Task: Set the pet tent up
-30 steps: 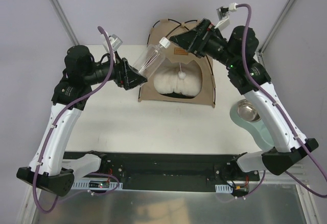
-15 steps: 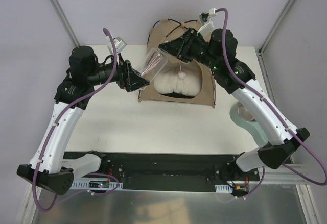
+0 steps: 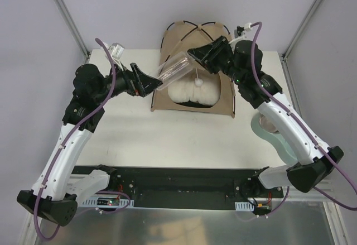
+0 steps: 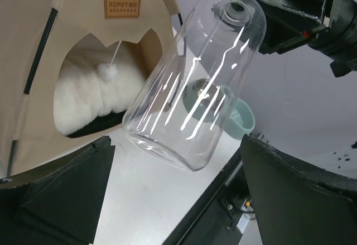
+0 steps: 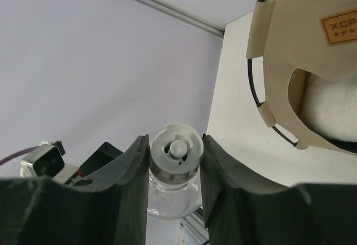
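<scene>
The table [image 3: 167,133] carries the pet tent [image 3: 184,35] at its far edge. The tent stands upright with its arched doorway facing the arms. The fluffy pillow [image 3: 192,92] fills the floor inside the tent, and a small pom-pom [image 3: 197,81] hangs on a string in the doorway. A teal feeding bowl [image 4: 240,119] sits to the right of the tent.

In front of the tent's left side, a clear bottle [image 3: 174,72] is held tilted in the air. The right gripper [image 3: 192,54], reaching across the tent's front, is clamped on the bottle's white cap end. The left gripper [image 3: 149,76], just left of the tent, has its fingers spread wide. The bottle's base hangs between them, apparently untouched.

Judged by its look, the tent will be light and soft: thin fabric stretched over springy black poles, so it would slide or buckle under a push. The flat panels would likely only dimple in a grip. Firmer places to hold would be a pole seam or the stitched doorway rim below the brown label [image 4: 121,6], pinched gently so the frame does not fold.
</scene>
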You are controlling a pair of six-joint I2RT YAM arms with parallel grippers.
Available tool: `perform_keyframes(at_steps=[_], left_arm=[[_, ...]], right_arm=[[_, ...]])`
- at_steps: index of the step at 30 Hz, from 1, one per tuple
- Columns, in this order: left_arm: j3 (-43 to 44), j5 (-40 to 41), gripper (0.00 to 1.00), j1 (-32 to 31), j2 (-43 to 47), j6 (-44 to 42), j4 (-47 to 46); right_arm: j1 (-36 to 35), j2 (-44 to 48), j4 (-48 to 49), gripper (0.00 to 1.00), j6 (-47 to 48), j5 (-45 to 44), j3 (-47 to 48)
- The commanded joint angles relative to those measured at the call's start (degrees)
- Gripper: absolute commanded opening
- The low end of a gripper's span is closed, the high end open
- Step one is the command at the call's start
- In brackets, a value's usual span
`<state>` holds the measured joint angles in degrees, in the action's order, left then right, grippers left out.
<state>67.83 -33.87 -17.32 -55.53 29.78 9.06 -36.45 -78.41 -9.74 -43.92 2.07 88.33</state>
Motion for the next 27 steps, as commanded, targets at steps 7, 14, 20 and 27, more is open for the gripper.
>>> perform_keyframes(at_steps=[7, 14, 20, 27], left_arm=[[8.01, -7.87, 0.99, -0.43, -4.06, 0.46, -3.26], [11.27, -21.74, 0.99, -0.43, -8.1, -2.62, -1.24], [10.92, -27.39, 0.99, -2.27, -11.79, 0.01, -1.32], [10.21, -29.15, 0.97, -5.79, -14.6, 2.03, -1.24]], right_arm=[[2.17, -3.15, -13.72, 0.0, 7.25, 20.06, 14.58], [0.15, -5.34, -22.68, 0.0, 20.44, 27.29, 18.79], [-1.96, -6.75, -20.59, 0.0, 21.95, 28.96, 18.54], [-3.54, -9.74, -19.44, 0.02, 24.49, 32.56, 21.61]])
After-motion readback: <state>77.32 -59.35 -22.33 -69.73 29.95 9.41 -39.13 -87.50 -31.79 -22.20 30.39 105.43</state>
